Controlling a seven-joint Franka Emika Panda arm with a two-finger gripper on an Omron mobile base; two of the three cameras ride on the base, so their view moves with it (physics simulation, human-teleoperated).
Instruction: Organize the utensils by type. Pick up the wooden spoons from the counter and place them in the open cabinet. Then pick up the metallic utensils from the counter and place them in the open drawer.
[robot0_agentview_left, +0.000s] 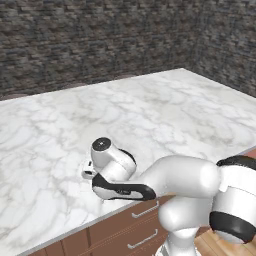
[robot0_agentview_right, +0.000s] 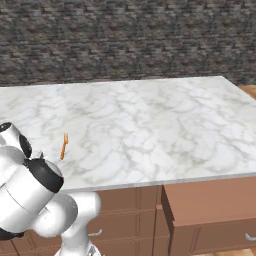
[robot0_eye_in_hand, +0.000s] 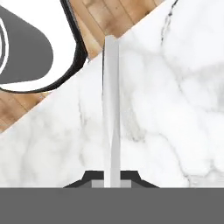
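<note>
Pale silver metal runs straight up from between our fingertips in the hand view: the claw is clenched on the handle of the small metallic spoon, which stretches away over the white marble worktop toward its near edge, with wood floor showing beyond. Our grip sits at one end of the spoon, so we judge it may swing or slip; we should lift gently, hold the wrist level and avoid quick turns on the way to the drawer. From the left base view, our hand hangs low over the front part of the worktop, just behind the brown drawer fronts. Further along, in the right base view, the slim orange-brown fork lies flat on the marble near our arm, apart from everything else, awaiting its turn. The open drawer juts out below the worktop's front edge to the right, and we should lower the spoon well inside it before we let go.
</note>
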